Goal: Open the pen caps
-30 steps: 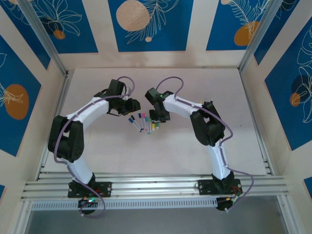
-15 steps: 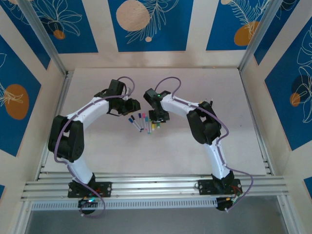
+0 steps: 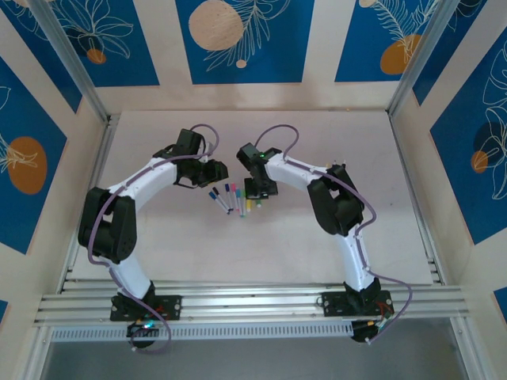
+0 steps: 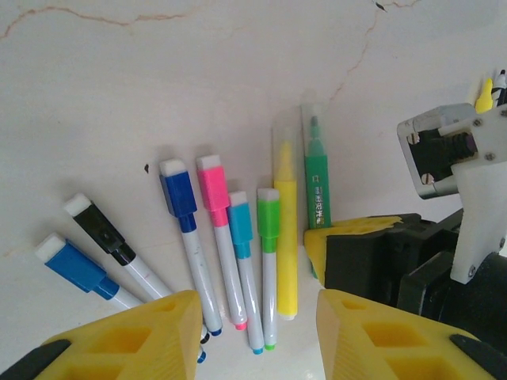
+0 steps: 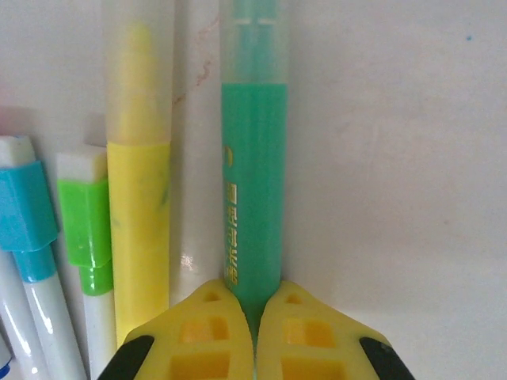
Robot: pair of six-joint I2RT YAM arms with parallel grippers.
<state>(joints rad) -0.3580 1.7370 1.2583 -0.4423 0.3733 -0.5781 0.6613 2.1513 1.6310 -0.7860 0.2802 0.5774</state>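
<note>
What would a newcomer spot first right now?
A fan of bright pens lies in the middle of the table. The right gripper has its jaws shut on the green highlighter, beside the yellow highlighter. The left gripper hovers open close by.

green pen (image 5: 252, 198): tail hidden in right hand (image 5: 253, 317) | cap (image 5: 252, 39) apparently cropped

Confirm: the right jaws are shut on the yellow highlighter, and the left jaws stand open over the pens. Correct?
No. The right wrist view shows the right jaws shut on the green highlighter, not the yellow highlighter beside it. The left jaws do stand open over the pens.
</note>
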